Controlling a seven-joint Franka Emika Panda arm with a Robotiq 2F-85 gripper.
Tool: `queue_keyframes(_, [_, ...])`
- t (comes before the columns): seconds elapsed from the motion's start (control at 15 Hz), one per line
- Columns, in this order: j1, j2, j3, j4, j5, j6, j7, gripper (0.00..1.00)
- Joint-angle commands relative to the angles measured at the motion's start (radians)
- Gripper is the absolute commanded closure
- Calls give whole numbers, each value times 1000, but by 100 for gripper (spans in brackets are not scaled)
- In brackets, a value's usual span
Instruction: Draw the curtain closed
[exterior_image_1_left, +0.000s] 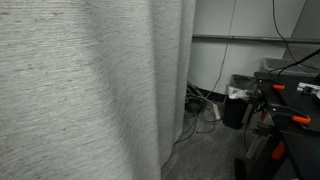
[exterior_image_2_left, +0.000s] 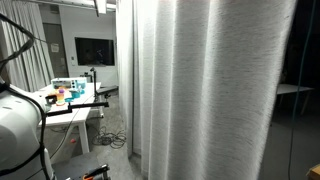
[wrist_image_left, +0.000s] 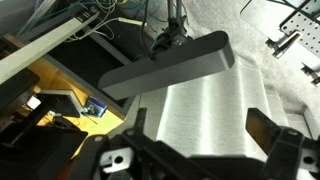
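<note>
Where the wrist view looks down past the gripper (wrist_image_left: 197, 118), both fingers (wrist_image_left: 137, 118) come in from the bottom edge, spread wide. A smooth band of the curtain (wrist_image_left: 205, 95) lies in the gap between them. Jaws are fully apart and clamped on nothing. Whether either pad touches the cloth cannot be told. Above the fingers a thick, rigid dark grey bar slants across the view, with a tangle of cables (wrist_image_left: 120, 12) and a yellow-orange surface (wrist_image_left: 55, 85) beyond it.

Arm pose: the wrist faces the fabric at a slant, from some way off. A white rounded housing (exterior_image_2_left: 15, 130) sits at the lower edge of an exterior view; I cannot tell whether it belongs to the arm.

In both exterior views the curtain hangs floor-length in soft vertical folds. It covers more than half of one view (exterior_image_1_left: 80, 90) and the middle and right of the other (exterior_image_2_left: 210, 90).

Beside its free edge are floor cables (exterior_image_1_left: 200, 108), a black bin (exterior_image_1_left: 235, 105) and orange-handled clamps (exterior_image_1_left: 300, 120). On the far side stand a white desk (exterior_image_2_left: 75, 110) and a dark wall monitor (exterior_image_2_left: 93, 50).
</note>
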Motion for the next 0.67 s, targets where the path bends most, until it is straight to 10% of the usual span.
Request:
queue_keyframes(0.0, [-83, -92, 195, -164, -12, 39, 3, 0])
queue_keyframes(0.2, [-113, -128, 350, -273, -5, 20, 100, 0])
queue_keyframes(0.27, [-80, -75, 269, -182, 3, 3, 44, 0])
queue_keyframes(0.6, [-91, -82, 327, -228, 0, 3, 83, 0])
